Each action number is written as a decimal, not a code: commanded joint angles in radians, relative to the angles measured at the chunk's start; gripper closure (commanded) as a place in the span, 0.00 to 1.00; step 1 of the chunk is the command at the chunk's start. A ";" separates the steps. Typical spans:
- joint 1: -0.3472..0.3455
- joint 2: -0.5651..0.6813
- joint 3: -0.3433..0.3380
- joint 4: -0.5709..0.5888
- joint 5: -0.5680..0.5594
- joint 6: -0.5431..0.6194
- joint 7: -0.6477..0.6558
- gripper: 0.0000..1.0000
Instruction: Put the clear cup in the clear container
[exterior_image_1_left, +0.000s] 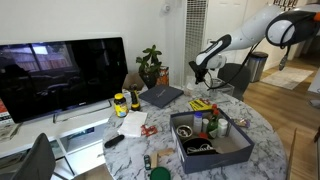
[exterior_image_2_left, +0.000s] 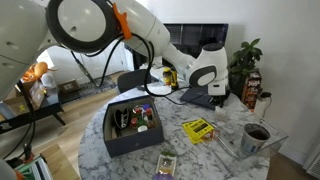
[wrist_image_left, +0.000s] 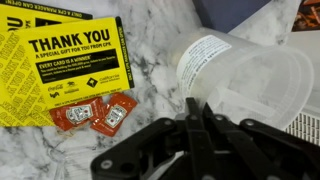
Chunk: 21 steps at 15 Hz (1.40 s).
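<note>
In the wrist view the clear cup (wrist_image_left: 245, 75), see-through with a small printed label, hangs tilted over the marble table. My gripper (wrist_image_left: 190, 105) is shut, its two black fingers pinching the cup's thin rim. In both exterior views the gripper (exterior_image_1_left: 200, 76) (exterior_image_2_left: 210, 88) is raised above the table's far side; the cup is faint there. The clear container (exterior_image_2_left: 258, 137) stands upright near the table edge, apart from the gripper and beyond the yellow card.
A yellow "Thank you" card (wrist_image_left: 65, 70) (exterior_image_2_left: 198, 128) lies beside two red ketchup packets (wrist_image_left: 95, 113). A big dark grey box (exterior_image_1_left: 210, 142) (exterior_image_2_left: 130, 125) holds bottles. The box's flat dark lid, a yellow-labelled jar (exterior_image_1_left: 120, 103) and a plant (exterior_image_1_left: 150, 65) stand around it.
</note>
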 joint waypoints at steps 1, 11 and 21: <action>-0.003 -0.149 0.044 -0.091 -0.038 -0.032 -0.120 0.99; 0.306 -0.550 -0.407 -0.391 -0.696 -0.118 0.133 0.99; 0.144 -0.726 -0.187 -0.679 -0.900 -0.313 -0.020 0.99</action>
